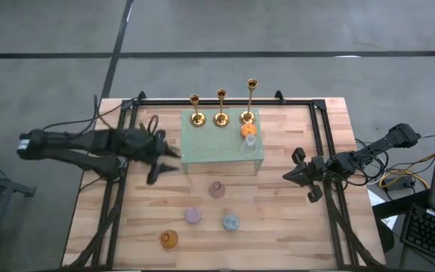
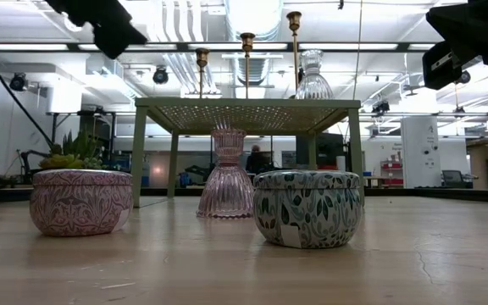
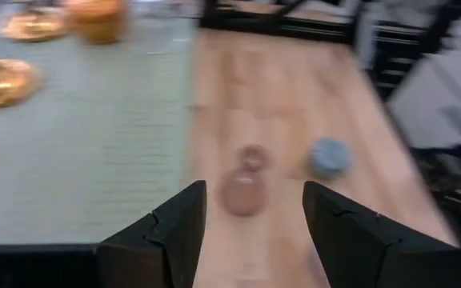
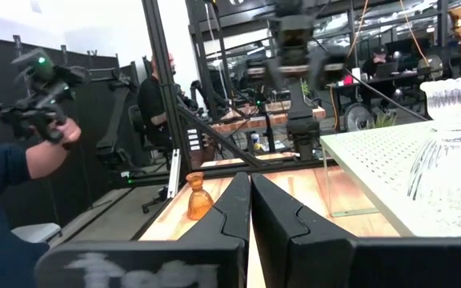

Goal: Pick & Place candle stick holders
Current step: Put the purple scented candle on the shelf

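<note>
High view: pale green perforated raised mat (image 1: 221, 143) sits mid-table. Three slender shiny gold candlesticks (image 1: 221, 109) stand in a row on its far edge; a squat orange glass holder (image 1: 248, 130) and a clear glass holder (image 1: 251, 143) stand by its right side. On bare wood nearer the camera: pink ribbed glass holder (image 1: 217, 189), purple patterned tin (image 1: 192, 215), blue-green patterned tin (image 1: 230, 221), amber glass holder (image 1: 169, 239). Left gripper (image 1: 165, 159) hovers at the mat's left edge, fingers spread apart, empty. Right gripper (image 1: 294, 172) waits beside the mat's right edge. The pink holder lies diagonally toward the near side from the left gripper and stands upright, long axis vertical; the left arm looks slightly nearer to it.

Low view: purple tin (image 2: 80, 201), pink holder (image 2: 227, 174) and blue-green tin (image 2: 308, 207) stand in front of the mat's legs; gold sticks and clear holder on top.

Left wrist view: blurred; wide-apart fingers (image 3: 174, 232) frame the pink holder (image 3: 246, 186) well ahead, the blue tin (image 3: 328, 156) beside it.

Right wrist view: fingers (image 4: 232, 212) pressed together, holding nothing. Amber holder (image 4: 198, 196) ahead, clear holder (image 4: 454, 152) on the mat. A person's hand (image 4: 54, 136) holds a controller beyond the table.

No readable writing or brand; a sticker on the blue-green tin is illegible.
</note>
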Controlling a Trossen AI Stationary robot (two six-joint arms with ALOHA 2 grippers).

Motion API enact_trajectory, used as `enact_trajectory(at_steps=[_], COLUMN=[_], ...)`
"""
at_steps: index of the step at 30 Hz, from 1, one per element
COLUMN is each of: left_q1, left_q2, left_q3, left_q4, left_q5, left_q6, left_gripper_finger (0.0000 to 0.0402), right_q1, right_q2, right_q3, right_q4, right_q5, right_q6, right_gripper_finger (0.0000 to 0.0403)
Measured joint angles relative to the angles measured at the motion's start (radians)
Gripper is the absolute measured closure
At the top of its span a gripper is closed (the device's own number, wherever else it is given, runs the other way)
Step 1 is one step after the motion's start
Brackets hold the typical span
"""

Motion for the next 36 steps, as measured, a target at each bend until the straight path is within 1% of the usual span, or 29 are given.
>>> enact_trajectory(at_steps=[5, 7, 10, 14, 16, 18, 19, 22, 25, 27, 30, 34, 36], left_q1=[-0.228, -0.323, -0.453, -0.583, -0.621, -0.633, -0.631, -0.623, -0.620, -0.614, -0.599, -0.570, -0.557], left_q2=[0.009, 0.018, 0.030, 0.037, 0.038, 0.048, 0.056, 0.104, 0.177, 0.232, 0.305, 0.403, 0.457], left_q3=[-0.064, -0.077, -0.085, -0.083, -0.084, -0.085, -0.085, -0.085, -0.085, -0.080, -0.065, -0.042, -0.026], left_q4=[0.147, 0.163, 0.158, 0.149, 0.145, 0.141, 0.141, 0.144, 0.145, 0.148, 0.149, 0.149, 0.148], left_q5=[-0.020, -0.063, -0.171, -0.413, -0.498, -0.562, -0.579, -0.588, -0.574, -0.570, -0.562, -0.533, -0.490], left_q6=[-0.047, -0.060, -0.108, -0.150, -0.154, -0.184, -0.209, -0.285, -0.357, -0.367, -0.383, -0.411, -0.414], left_gripper_finger=[0.0190, 0.0190, 0.0190, 0.0190, 0.0191, 0.0191, 0.0191, 0.0191, 0.0189, 0.0183, 0.0161, 0.0120, 0.0100], right_q1=[0.000, 0.000, 0.000, 0.000, 0.000, 0.000, 0.000, 0.000, 0.000, 0.000, 0.000, 0.000, 0.000], right_q2=[0.000, 0.000, 0.000, 0.000, 0.000, 0.000, 0.000, 0.000, 0.000, 0.000, 0.000, 0.000, 0.000], right_q3=[0.000, 0.000, 0.000, 0.000, 0.000, 0.000, 0.000, 0.000, 0.000, 0.000, 0.000, 0.000, 0.000], right_q4=[0.000, 0.000, 0.000, 0.000, 0.000, 0.000, 0.000, 0.000, 0.000, 0.000, 0.000, 0.000, 0.000], right_q5=[0.000, 0.000, 0.000, 0.000, 0.000, 0.000, 0.000, 0.000, 0.000, 0.000, 0.000, 0.000, 0.000], right_q6=[0.000, 0.001, 0.001, 0.000, 0.002, 0.000, 0.000, 0.001, 0.000, 0.001, 0.000, 0.000, 0.002], right_gripper_finger=[0.0394, 0.0394, 0.0394, 0.0394, 0.0394, 0.0394, 0.0394, 0.0394, 0.0394, 0.0394, 0.0394, 0.0394, 0.0394])
